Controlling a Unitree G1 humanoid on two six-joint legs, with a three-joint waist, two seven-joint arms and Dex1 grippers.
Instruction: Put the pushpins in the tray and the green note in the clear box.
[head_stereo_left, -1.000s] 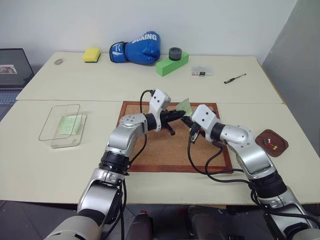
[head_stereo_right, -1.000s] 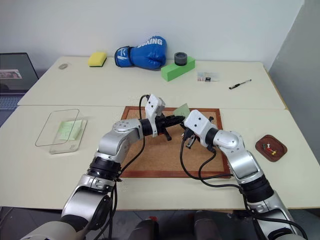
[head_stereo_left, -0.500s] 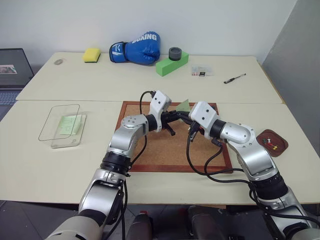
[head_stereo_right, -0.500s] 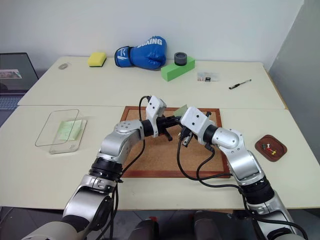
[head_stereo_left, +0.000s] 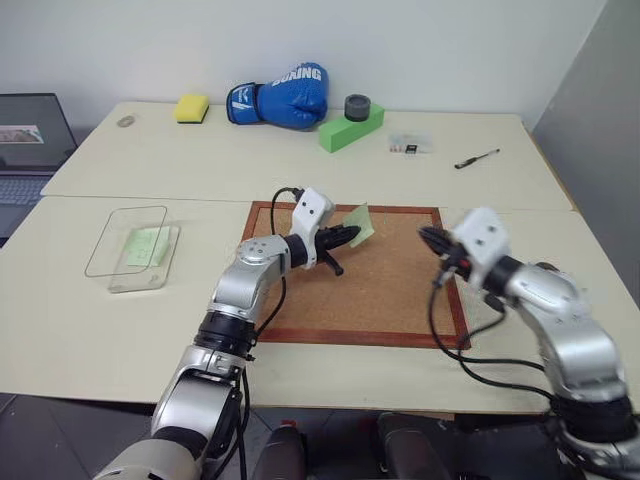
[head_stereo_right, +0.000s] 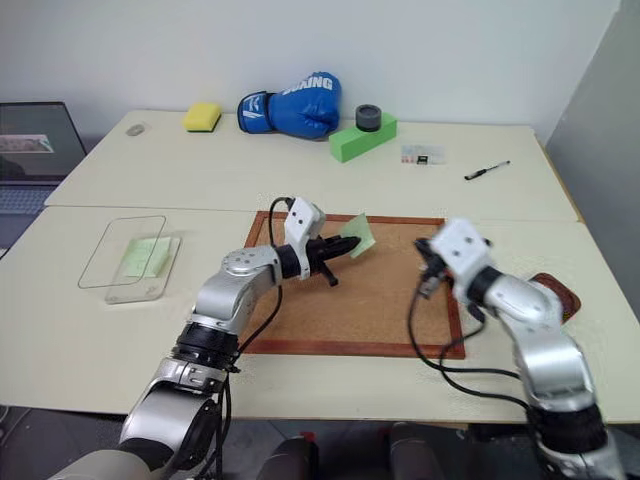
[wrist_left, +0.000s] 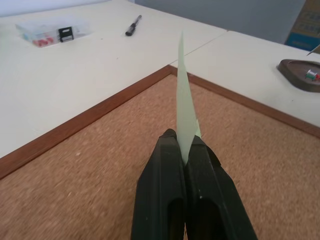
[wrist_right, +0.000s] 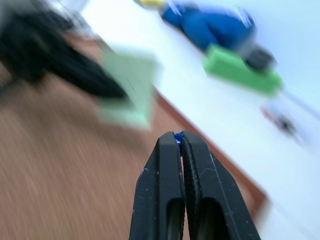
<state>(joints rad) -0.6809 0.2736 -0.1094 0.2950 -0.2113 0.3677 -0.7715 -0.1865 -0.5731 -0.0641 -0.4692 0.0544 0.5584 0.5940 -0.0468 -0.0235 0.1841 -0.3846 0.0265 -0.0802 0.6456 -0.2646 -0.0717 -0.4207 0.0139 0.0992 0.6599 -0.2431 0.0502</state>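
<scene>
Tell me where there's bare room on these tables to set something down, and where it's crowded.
Bare patches: the near table between the clear box and the corkboard, and the far table between the yellow sponge and the corkboard's top edge. Crowded: the back row around the boxing glove and green foam block, and the corkboard, with both arms over it.

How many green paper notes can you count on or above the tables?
2. One green note is pinched in the left gripper above the corkboard; another note lies inside the clear box. Others could be hidden.
</scene>
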